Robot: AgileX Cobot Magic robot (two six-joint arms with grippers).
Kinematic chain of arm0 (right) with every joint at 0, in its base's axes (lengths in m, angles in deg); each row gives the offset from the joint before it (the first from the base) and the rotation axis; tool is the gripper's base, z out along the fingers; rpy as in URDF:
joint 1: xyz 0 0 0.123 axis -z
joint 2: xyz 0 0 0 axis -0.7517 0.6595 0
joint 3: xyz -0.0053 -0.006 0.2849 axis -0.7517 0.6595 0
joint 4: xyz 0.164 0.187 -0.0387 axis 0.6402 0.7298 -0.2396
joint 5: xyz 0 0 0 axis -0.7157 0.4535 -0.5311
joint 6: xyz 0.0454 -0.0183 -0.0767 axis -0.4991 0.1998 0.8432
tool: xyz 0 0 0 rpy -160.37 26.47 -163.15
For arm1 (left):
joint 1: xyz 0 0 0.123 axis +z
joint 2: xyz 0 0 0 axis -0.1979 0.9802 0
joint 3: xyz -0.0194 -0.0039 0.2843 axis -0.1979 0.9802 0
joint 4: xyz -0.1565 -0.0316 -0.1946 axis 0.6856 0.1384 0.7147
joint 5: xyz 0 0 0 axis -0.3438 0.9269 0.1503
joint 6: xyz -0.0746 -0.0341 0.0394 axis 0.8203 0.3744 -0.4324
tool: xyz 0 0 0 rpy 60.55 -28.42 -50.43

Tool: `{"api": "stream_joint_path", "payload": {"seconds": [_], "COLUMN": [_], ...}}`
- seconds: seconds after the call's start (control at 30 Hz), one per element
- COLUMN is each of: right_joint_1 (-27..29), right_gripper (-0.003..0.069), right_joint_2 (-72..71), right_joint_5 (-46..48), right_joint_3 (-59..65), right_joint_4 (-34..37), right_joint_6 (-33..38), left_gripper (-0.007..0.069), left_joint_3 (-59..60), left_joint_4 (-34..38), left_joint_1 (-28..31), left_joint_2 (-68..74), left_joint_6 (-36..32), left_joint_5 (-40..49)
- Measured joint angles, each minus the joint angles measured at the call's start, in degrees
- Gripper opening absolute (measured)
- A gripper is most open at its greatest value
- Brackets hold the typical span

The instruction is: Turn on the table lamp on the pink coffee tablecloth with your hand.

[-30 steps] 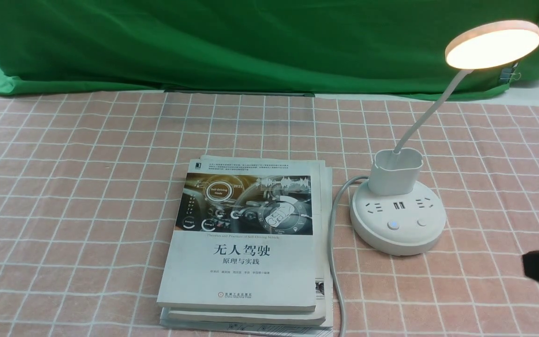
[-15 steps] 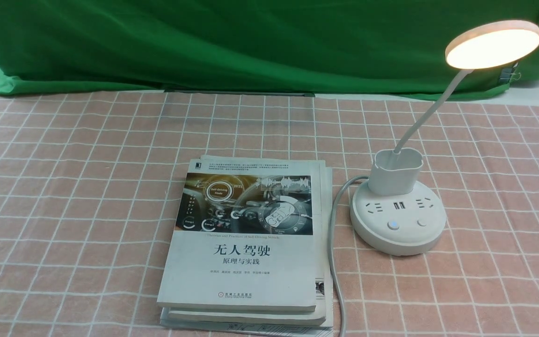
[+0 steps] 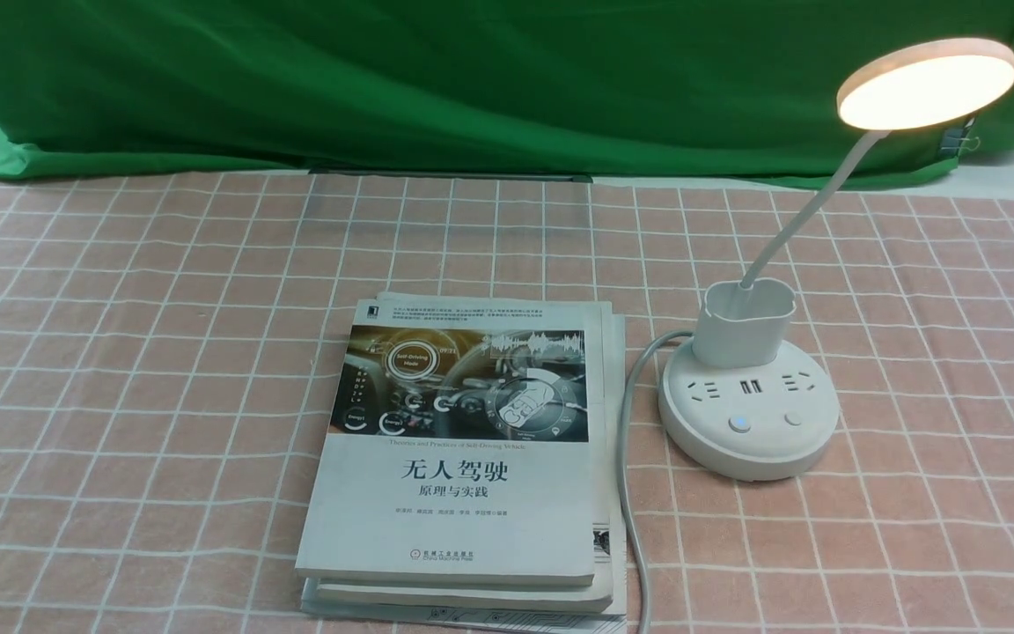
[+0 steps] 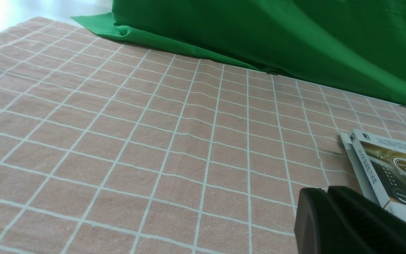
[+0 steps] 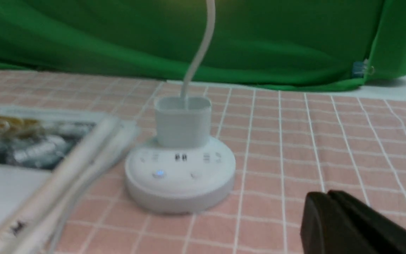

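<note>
Front view: table lamp (image 3: pixel 748 414), round glowing disc, thin gooseneck; both arms' jaws closed, empty.

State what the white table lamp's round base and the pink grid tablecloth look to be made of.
White table lamp's round base: apparently moulded plastic, matte to satin, judging by its smooth seamless surface and soft sheen. Pink grid tablecloth: looks like woven fabric, matte, judging by its slight ripples and its lack of glare under the lit lamp.

white table lamp (image 3: pixel 749 414) with flat round disc head, thin curved gooseneck, cup holder, round socket base | head glowing warm, one base button lit blue | upright, right of centre | on salmon-pink tablecloth (image 3: pixel 137 352) with white grid, spread flat
</note>
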Motion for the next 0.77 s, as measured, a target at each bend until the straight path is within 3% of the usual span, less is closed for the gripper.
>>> {"api": "stream_joint_path", "payload": {"seconds": [0.77], "right_joint_1": [0.36], "right_gripper": [0.0047], "right_joint_2": [-0.64], "right_joint_5": [2.73], "right_joint_3": [0.59], "right_joint_4": [-1.70], "right_joint_6": [0.04], "left_gripper": [0.0019], "left_joint_3": [0.00], "left_joint_4": [0.05], "left_joint_1": [0.00], "left_joint_2": [0.00], "left_joint_6": [0.08], "left_joint_5": [-0.09]}}
